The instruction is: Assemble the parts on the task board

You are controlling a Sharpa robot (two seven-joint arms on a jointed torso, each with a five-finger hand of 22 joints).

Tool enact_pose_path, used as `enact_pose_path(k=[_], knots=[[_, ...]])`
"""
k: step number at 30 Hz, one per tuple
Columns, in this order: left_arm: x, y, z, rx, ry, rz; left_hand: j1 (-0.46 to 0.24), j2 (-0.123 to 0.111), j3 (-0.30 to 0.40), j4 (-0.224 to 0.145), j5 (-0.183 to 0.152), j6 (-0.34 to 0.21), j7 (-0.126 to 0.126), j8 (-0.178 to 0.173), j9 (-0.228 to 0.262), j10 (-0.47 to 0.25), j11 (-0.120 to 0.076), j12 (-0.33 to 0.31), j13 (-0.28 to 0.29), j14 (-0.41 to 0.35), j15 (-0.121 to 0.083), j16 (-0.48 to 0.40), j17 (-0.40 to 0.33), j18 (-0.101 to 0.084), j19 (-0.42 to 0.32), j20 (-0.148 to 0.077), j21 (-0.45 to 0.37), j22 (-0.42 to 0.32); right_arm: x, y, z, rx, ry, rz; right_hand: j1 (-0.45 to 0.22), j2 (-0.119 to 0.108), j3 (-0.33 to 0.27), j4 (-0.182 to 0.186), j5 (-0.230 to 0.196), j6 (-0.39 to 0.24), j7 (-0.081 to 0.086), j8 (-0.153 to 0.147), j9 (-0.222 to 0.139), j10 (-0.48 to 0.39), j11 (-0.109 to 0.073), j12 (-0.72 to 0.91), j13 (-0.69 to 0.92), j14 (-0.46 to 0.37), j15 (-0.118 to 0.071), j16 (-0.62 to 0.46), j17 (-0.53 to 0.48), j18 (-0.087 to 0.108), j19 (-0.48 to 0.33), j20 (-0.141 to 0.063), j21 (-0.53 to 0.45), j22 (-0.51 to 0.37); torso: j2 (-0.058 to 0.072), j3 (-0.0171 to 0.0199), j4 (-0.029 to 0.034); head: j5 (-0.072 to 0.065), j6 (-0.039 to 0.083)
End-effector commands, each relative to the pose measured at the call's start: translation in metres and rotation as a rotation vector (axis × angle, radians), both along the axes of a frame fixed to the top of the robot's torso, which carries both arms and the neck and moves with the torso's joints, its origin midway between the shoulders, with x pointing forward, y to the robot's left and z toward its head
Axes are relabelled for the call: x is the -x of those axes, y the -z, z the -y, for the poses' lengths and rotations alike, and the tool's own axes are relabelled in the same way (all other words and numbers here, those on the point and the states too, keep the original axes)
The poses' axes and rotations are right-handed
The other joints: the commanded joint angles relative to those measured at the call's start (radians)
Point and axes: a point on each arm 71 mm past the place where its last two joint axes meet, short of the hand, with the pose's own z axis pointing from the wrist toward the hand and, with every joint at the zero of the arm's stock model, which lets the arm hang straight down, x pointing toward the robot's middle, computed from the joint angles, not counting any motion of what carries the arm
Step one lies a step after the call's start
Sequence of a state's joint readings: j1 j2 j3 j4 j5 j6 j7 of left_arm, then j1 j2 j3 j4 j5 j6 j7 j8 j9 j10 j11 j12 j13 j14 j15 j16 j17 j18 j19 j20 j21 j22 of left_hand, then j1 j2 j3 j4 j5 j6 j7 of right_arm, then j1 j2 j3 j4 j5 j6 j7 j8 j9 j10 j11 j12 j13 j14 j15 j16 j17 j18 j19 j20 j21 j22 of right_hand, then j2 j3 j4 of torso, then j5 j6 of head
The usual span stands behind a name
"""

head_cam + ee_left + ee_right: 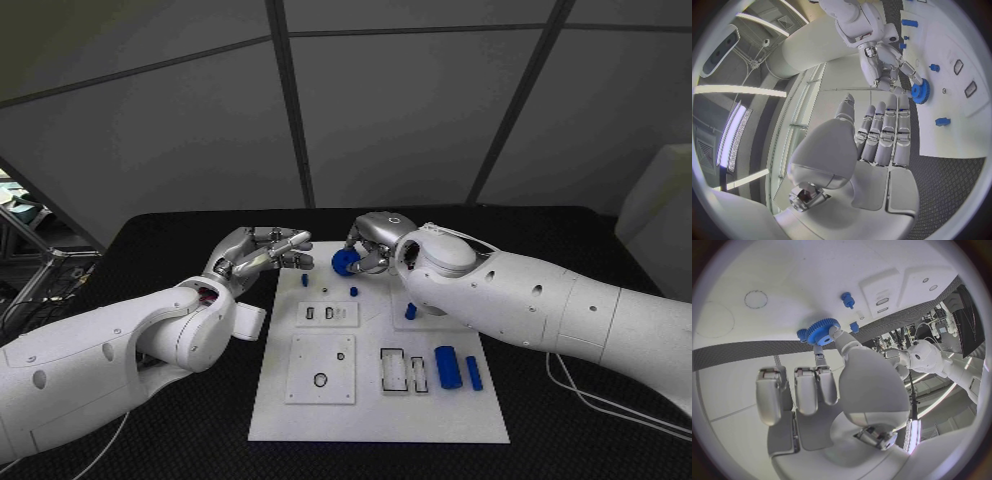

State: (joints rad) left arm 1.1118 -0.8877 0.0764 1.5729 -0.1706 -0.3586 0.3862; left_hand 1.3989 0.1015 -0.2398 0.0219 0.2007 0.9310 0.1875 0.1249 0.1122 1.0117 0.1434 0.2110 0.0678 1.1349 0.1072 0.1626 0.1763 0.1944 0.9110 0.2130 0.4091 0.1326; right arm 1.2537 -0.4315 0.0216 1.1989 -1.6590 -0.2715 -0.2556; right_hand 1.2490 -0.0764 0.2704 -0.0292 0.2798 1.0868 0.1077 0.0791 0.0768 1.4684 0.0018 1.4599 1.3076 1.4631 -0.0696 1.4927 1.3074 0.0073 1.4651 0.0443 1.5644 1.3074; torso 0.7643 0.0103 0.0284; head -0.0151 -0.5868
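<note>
My right hand [378, 245] hovers over the far end of the white task board [375, 415] and pinches a blue gear [346, 262] between thumb and finger. The right wrist view shows the gear [822, 331] at the fingertips of that hand [817, 390], above the board's far edge [804, 270]. My left hand [267, 252] hangs just left of the board's far corner, fingers straight and holding nothing. In the left wrist view its fingers [879, 145] point toward the gear [921, 91]. Two small blue pegs [306, 281] [353, 291] stand on the board below the gear.
Another blue piece [411, 311] sits mid-board beside my right forearm. A blue cylinder [446, 366] and a blue bar [473, 372] lie on the board's right side. Recessed plates [327, 314] [320, 368] and slots [404, 370] occupy the board's middle. Cables trail on the black table at right [606, 405].
</note>
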Motion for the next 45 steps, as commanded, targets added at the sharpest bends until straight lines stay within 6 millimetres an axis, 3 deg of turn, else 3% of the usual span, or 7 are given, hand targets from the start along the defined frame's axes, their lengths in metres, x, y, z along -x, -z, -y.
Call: enact_pose_path(k=[1,12,21,29,36,39,45], knots=[[0.000,-0.002,0.001,0.006,0.013,0.003,0.002,0.010,-0.001,-0.004,-0.006,-0.001,0.006,-0.006,-0.001,0.000,0.007,-0.005,-0.001,-0.006,0.000,-0.003,0.001,-0.012,-0.004,0.002,-0.004,-0.001,-0.002,0.001,-0.001,0.032,0.011,-0.011,-0.014,-0.005,0.001,-0.001,-0.007,0.031,-0.027,-0.011,0.070,0.045,-0.002,-0.010,0.137,0.068,-0.001,-0.003,0.067,-0.007,0.106,-0.003,0.006,0.263,0.000,0.0005,-0.0002,-0.003,0.000],[0.000,-0.001,0.001,0.005,0.012,0.002,0.003,0.011,-0.002,-0.006,-0.008,0.000,0.006,-0.007,-0.001,0.000,0.007,-0.007,-0.001,-0.005,0.000,-0.005,0.002,-0.012,-0.004,0.003,-0.005,-0.002,-0.005,0.003,0.001,0.044,0.026,-0.020,-0.074,-0.050,-0.022,0.018,-0.023,-0.113,0.007,-0.019,0.029,0.024,0.028,-0.046,0.105,0.067,0.026,-0.006,0.064,-0.007,0.106,0.022,0.006,0.263,0.000,0.0005,0.0002,-0.001,-0.003],[0.000,-0.001,0.000,0.004,0.010,0.000,0.003,0.012,-0.002,-0.006,-0.008,0.000,0.007,-0.007,-0.001,0.000,0.007,-0.007,-0.001,-0.005,0.000,-0.005,0.003,-0.012,-0.004,0.003,-0.005,-0.003,-0.005,0.006,0.002,0.055,0.027,-0.067,-0.124,-0.049,-0.042,0.074,-0.015,-0.115,0.008,-0.014,0.017,0.023,0.030,-0.047,0.106,0.068,0.029,-0.004,0.071,-0.007,0.106,0.028,0.006,0.263,0.000,0.0007,0.0002,0.001,-0.002],[0.000,-0.001,-0.001,0.002,0.009,0.000,0.003,0.012,-0.002,-0.006,-0.008,0.000,0.007,-0.007,-0.001,0.000,0.007,-0.007,-0.001,-0.005,0.000,-0.005,0.003,-0.012,-0.004,0.003,-0.005,-0.003,-0.004,0.003,0.010,-0.008,0.029,-0.046,-0.136,-0.049,-0.046,0.101,-0.011,-0.102,0.005,-0.011,0.015,0.027,0.028,-0.040,0.113,0.071,0.028,0.003,0.086,-0.007,0.106,0.028,0.006,0.263,0.000,0.0005,0.0005,0.002,-0.001],[0.000,-0.001,-0.003,0.000,0.004,0.000,0.003,0.012,-0.002,-0.006,-0.008,0.000,0.007,-0.007,-0.001,0.000,0.007,-0.007,-0.001,-0.005,0.000,-0.005,0.003,-0.012,-0.004,0.003,-0.005,-0.003,0.001,-0.008,0.040,-0.158,0.020,0.024,-0.120,-0.053,-0.042,0.102,-0.008,-0.093,0.003,-0.010,0.014,0.033,0.026,-0.030,0.122,0.071,0.027,0.002,0.084,-0.007,0.106,0.026,0.006,0.263,-0.002,0.0010,-0.0018,0.003,0.003],[0.000,-0.001,-0.005,-0.001,0.000,0.000,0.003,0.012,-0.002,-0.006,-0.008,0.000,0.007,-0.007,-0.001,0.000,0.007,-0.007,-0.001,-0.005,0.000,-0.005,0.003,-0.012,-0.004,0.003,-0.005,-0.003,0.005,-0.012,0.065,-0.247,0.013,0.011,-0.096,-0.056,-0.034,0.093,-0.006,-0.087,0.002,-0.011,0.013,0.029,0.025,-0.038,0.114,0.068,0.026,-0.004,0.072,-0.007,0.106,0.025,0.006,0.263,-0.003,0.0009,-0.0059,0.003,0.004],[0.000,-0.001,-0.008,-0.004,-0.005,0.001,0.003,0.012,-0.003,-0.007,-0.009,-0.001,0.007,-0.008,-0.002,0.000,0.008,-0.008,-0.001,-0.005,0.001,-0.006,0.003,-0.012,-0.004,0.003,-0.006,-0.003,0.011,-0.011,0.127,-0.391,0.013,-0.109,-0.017,-0.065,-0.008,0.041,-0.018,-0.075,0.003,-0.012,0.008,0.007,0.025,-0.077,0.079,0.059,0.025,-0.022,0.039,-0.001,0.090,0.024,-0.005,0.238,-0.007,0.0032,-0.0174,0.002,0.007]])
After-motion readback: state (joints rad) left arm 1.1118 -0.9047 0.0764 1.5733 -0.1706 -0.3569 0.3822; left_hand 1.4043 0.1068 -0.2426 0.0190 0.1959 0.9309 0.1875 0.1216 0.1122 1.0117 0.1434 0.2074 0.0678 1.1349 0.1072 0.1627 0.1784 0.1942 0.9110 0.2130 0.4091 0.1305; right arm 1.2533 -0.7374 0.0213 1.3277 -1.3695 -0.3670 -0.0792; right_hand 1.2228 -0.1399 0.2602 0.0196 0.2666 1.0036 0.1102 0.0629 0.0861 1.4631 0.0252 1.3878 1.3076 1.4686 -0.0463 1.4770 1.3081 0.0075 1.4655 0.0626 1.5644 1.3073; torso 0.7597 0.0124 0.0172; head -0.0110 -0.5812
